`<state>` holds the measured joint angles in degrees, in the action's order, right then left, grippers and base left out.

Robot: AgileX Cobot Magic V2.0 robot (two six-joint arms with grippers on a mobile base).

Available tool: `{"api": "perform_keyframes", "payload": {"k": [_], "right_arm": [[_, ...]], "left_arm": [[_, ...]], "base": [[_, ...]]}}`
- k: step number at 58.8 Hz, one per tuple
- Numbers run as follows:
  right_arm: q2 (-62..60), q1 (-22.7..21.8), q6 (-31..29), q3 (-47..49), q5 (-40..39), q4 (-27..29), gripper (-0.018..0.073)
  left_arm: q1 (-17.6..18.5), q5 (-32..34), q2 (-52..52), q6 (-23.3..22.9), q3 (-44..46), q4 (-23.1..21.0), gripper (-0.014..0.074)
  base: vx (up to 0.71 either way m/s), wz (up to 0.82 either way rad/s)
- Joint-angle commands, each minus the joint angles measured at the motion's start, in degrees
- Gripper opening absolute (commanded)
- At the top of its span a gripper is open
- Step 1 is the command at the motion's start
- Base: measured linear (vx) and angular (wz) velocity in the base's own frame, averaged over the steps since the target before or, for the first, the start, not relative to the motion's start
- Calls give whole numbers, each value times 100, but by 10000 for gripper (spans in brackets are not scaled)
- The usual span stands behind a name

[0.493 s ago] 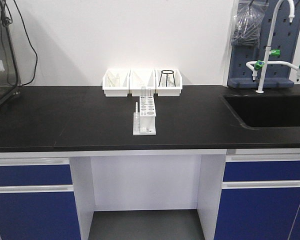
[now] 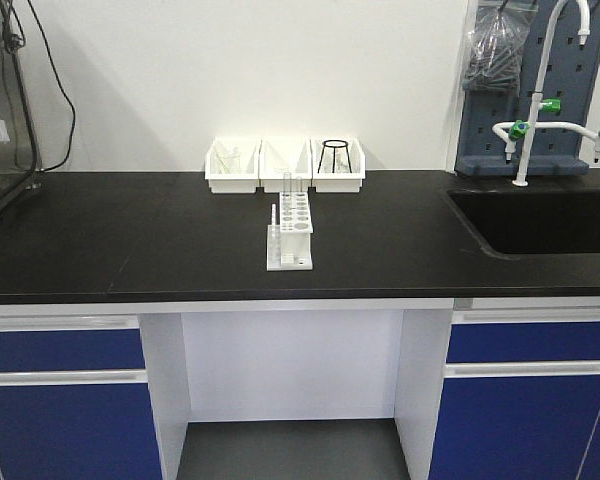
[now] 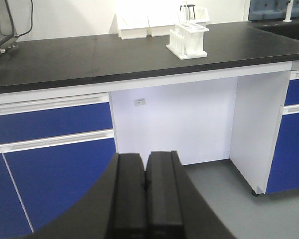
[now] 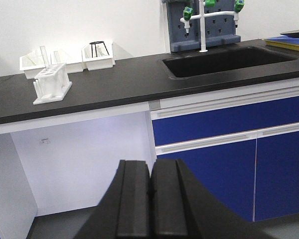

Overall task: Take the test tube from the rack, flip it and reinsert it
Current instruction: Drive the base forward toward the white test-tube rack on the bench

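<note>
The small white rack [image 2: 291,232] stands mid-counter on the black bench, pegs on its left side. A clear test tube [image 2: 287,186] stands upright in a far hole. The rack also shows in the left wrist view [image 3: 188,40] and in the right wrist view [image 4: 52,82], where the tube [image 4: 43,56] rises from it. My left gripper [image 3: 145,167] is shut and empty, low in front of the cabinets, far from the rack. My right gripper [image 4: 150,172] is shut and empty, also low, just above counter height. Neither gripper shows in the front view.
Three white open-front bins [image 2: 284,166] stand behind the rack, the right one holding a black wire stand [image 2: 333,156]. A black sink [image 2: 540,218] with a white tap [image 2: 536,110] is at the right. Blue cabinet drawers [image 2: 60,350] flank an open knee space.
</note>
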<state>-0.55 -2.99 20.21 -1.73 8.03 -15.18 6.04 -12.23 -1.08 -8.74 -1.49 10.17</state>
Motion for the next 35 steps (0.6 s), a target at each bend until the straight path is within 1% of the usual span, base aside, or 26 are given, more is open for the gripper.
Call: {"api": "perform_keyframes", "payload": {"k": [1,20,35], "right_arm": [[-81,-25,-46,-16,-453,-28,-11],[-81,-25,-46,-16,-453,-28,-11],[-81,-25,-46,-16,-453,-28,-11]], "left_arm": [[1,465,-43,-50,23,-27,-6],[1,465,-43,-50,23,-27,-6],[1,465,-43,-50,23,-27,-6]], "base": [[0,0],[5,1],[19,-2]]}}
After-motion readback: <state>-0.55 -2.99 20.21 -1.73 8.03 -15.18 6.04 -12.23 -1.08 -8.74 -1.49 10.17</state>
